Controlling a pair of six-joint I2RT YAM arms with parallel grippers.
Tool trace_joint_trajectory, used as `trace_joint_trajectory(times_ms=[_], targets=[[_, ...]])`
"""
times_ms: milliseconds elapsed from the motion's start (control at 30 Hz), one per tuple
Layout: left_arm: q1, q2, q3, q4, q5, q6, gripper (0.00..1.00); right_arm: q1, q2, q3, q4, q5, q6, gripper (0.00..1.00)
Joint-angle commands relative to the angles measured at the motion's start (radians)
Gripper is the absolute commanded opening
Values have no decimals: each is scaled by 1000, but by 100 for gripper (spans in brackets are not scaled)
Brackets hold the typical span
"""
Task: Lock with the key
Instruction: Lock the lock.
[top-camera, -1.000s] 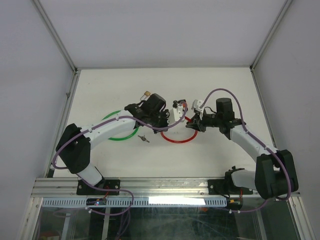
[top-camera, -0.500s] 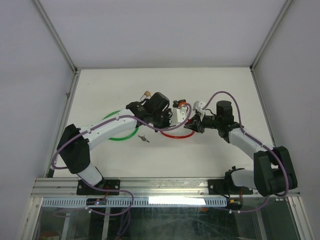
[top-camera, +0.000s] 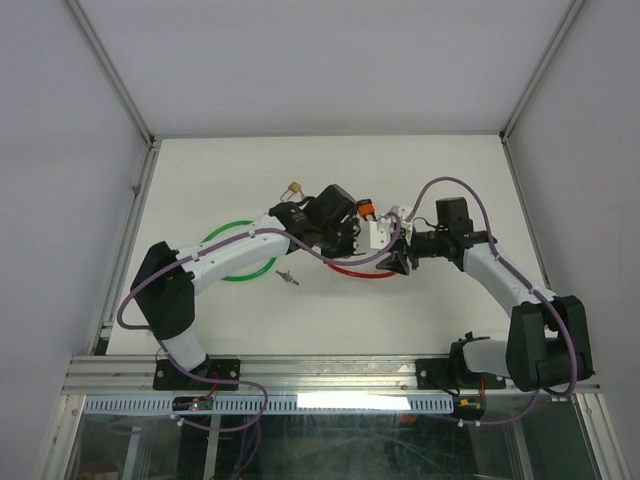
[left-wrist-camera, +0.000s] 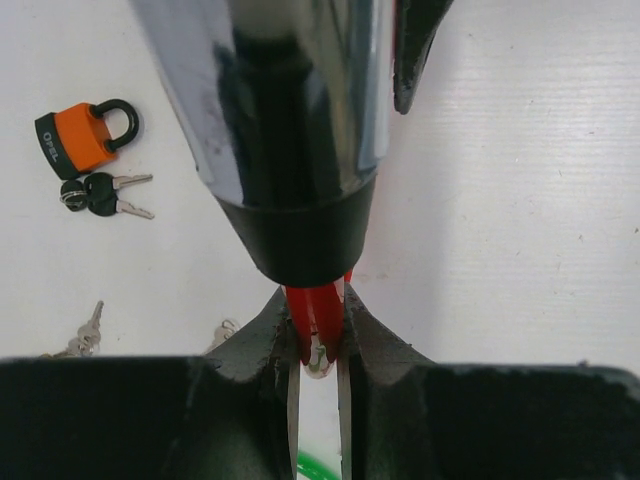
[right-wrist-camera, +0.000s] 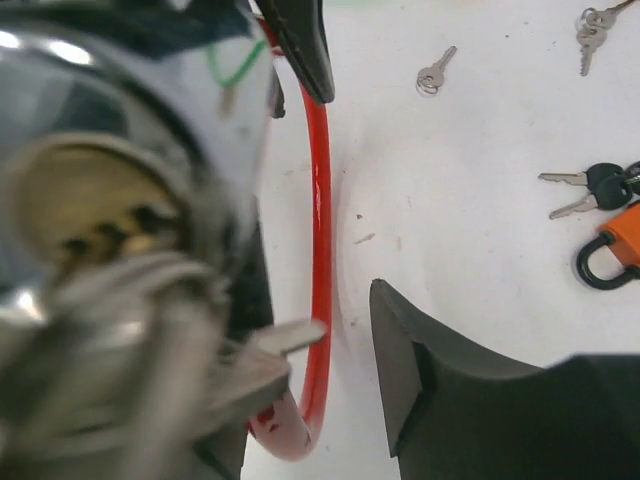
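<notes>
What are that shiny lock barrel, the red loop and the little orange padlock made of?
The shiny cylindrical lock barrel: probably polished chromed metal, since it mirrors its surroundings. The red looped cable: glossy, plastic-looking coating; core hidden. The small orange padlock: matte orange cover, likely plastic; glossy black shackle, perhaps coated metal.

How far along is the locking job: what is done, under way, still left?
Done: keys hang at the keyhole of the chrome lock; one looks inserted, though blurred. In hand: the left gripper clamps the red cable, facing the keyhole to the right gripper, whose jaws stand apart beside the keys. Left: probably turning the key; whether it is turned cannot be told.
</notes>
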Motion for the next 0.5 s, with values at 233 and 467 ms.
trace_joint_trajectory(times_ms=[233,467], targets=[[-4,99,127,-19,28,-8,0,-120,-112,65,-238,-12,-208,72],[7,122,152,-40,35,-15,0,-217,-113,47,-322,61,-343,78]])
